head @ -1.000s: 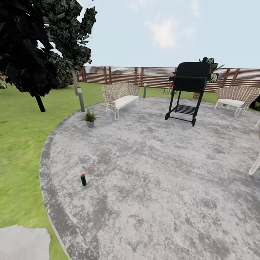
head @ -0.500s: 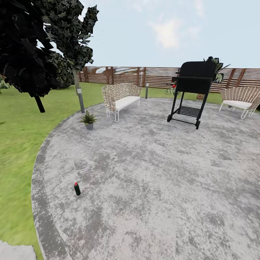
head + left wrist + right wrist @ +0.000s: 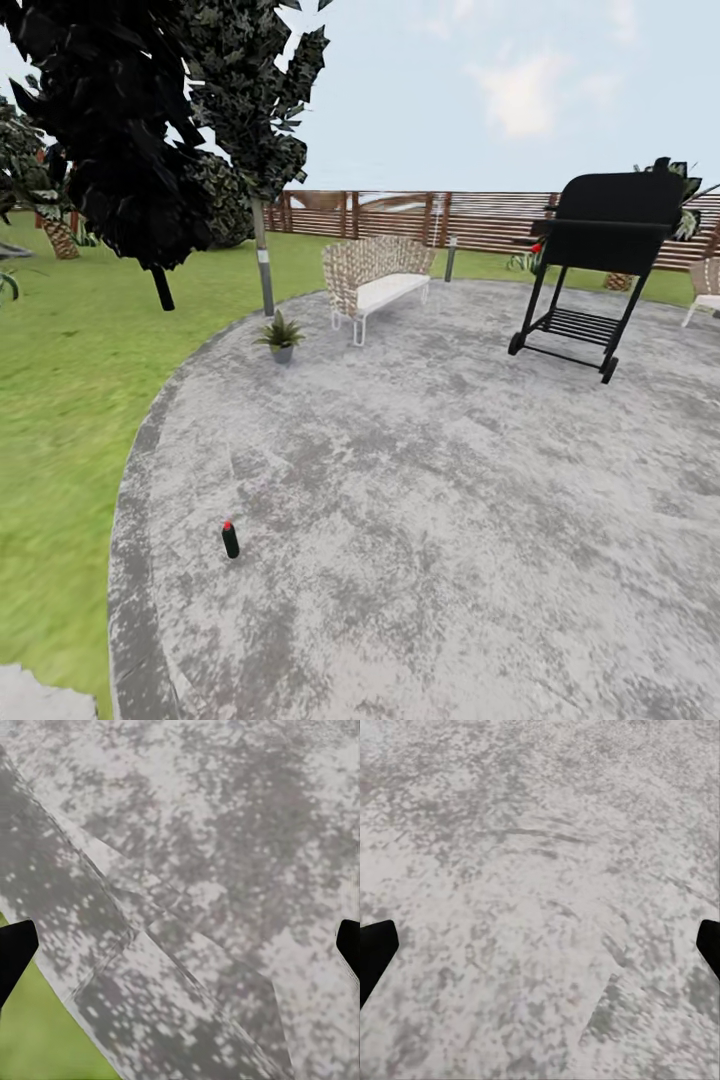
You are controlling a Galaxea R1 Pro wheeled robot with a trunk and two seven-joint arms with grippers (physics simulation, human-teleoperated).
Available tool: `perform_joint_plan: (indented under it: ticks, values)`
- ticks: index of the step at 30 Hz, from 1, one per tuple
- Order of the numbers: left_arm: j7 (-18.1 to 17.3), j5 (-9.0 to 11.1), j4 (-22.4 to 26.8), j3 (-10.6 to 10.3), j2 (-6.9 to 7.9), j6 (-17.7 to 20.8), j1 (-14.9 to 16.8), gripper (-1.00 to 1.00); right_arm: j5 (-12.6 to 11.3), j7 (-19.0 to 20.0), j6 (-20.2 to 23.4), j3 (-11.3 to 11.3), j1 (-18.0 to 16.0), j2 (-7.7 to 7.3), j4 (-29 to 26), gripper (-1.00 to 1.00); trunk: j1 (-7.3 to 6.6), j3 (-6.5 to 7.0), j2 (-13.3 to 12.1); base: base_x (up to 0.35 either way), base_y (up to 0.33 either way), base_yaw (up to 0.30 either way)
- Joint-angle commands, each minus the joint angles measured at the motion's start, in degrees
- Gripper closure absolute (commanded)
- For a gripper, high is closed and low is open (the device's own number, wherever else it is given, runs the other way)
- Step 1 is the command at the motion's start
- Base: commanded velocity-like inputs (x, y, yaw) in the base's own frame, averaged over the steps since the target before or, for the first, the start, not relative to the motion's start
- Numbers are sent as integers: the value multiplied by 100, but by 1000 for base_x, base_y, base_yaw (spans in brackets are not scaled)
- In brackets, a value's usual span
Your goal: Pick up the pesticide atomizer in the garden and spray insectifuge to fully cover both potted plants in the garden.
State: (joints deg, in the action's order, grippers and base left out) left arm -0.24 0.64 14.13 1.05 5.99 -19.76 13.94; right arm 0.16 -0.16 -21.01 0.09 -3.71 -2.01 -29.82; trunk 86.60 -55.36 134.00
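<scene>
The pesticide atomizer point(image 3: 230, 540), a small dark bottle with a red top, stands upright on the round grey stone patio point(image 3: 430, 480) near its left rim. One potted plant point(image 3: 281, 336), a low green rosette in a grey pot, sits farther back by the patio's edge. In the left wrist view my left gripper point(image 3: 180, 945) is open, its dark fingertips point(image 3: 15, 949) wide apart above the patio's border and a strip of grass. My right gripper point(image 3: 540, 945) is open too, over bare patio stone, with nothing between its fingers.
A wicker bench point(image 3: 376, 280) and a black grill point(image 3: 600, 262) stand at the back of the patio, before a slatted wooden fence point(image 3: 400, 215). A grey bollard lamp point(image 3: 266, 282) and dark trees point(image 3: 130, 150) rise at the left on the lawn point(image 3: 70, 400). A stepping stone point(image 3: 35, 695) lies at the near left.
The whole head view has shifted: the camera has turned left, so bench, grill and plant now sit farther right in the picture. The atomizer still stands in place.
</scene>
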Motion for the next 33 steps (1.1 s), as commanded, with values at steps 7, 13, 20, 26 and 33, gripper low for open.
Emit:
perform_joint_plan:
  ticks: [7,13,20,26,33]
  values:
    - [-3,6,-6,9,-1,-19,7,-100,2,-2,-17,5,-6,-1,3,-100,2,-5,2,330,-67,276]
    - [-3,6,-6,9,-2,-19,4,-100,2,-2,-17,1,-4,-1,3,-100,2,-5,2,337,56,200]
    - [-3,6,-6,9,-1,-19,3,-100,2,-2,-17,8,-5,-1,10,-100,2,-5,2,325,60,15]
    - [-3,6,-9,9,-1,-18,4,-100,2,-2,-17,9,-6,-1,8,-100,2,-5,2,329,3,1]
    - [-3,3,-7,9,-4,-16,4,-100,2,-2,-17,9,-6,-1,11,-100,2,-5,2,335,0,0]
